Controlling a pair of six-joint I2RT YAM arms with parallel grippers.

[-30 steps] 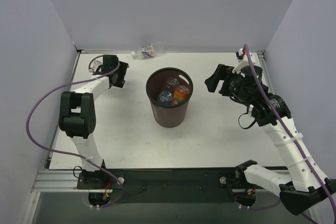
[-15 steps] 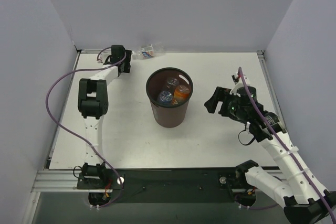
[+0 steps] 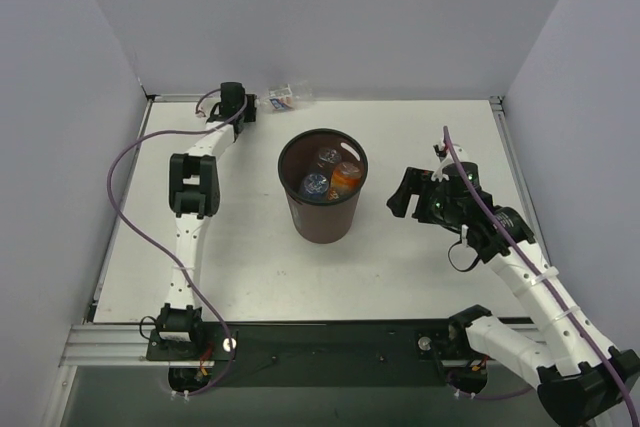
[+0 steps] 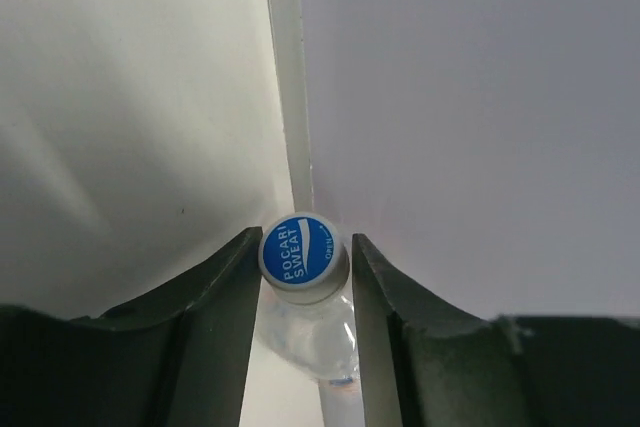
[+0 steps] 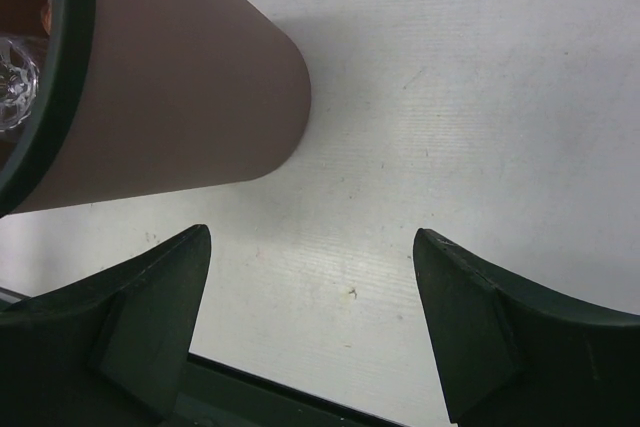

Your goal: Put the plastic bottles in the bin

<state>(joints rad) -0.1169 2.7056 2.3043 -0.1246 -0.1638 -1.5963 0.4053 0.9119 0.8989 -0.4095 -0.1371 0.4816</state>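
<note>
A clear plastic bottle (image 3: 284,97) with a blue cap (image 4: 300,252) lies against the back wall, left of centre. My left gripper (image 3: 248,103) (image 4: 306,238) is shut on it at the cap and neck, one finger on each side. The brown bin (image 3: 322,215) stands mid-table. Inside it lie an orange bottle (image 3: 346,178), a blue-labelled bottle (image 3: 315,184) and a clear one (image 3: 328,157). My right gripper (image 3: 401,193) (image 5: 312,237) hangs open and empty over the table, right of the bin (image 5: 180,97).
The back wall (image 4: 470,97) meets the table (image 3: 240,237) right behind the held bottle. Side walls close off the left and right edges. A black rail (image 3: 330,339) runs along the near edge at the arm bases.
My left arm has stretched to the back wall and its jaws have closed around the bottle. My right arm has drawn back toward the near side and come closer to the bin, still open.
</note>
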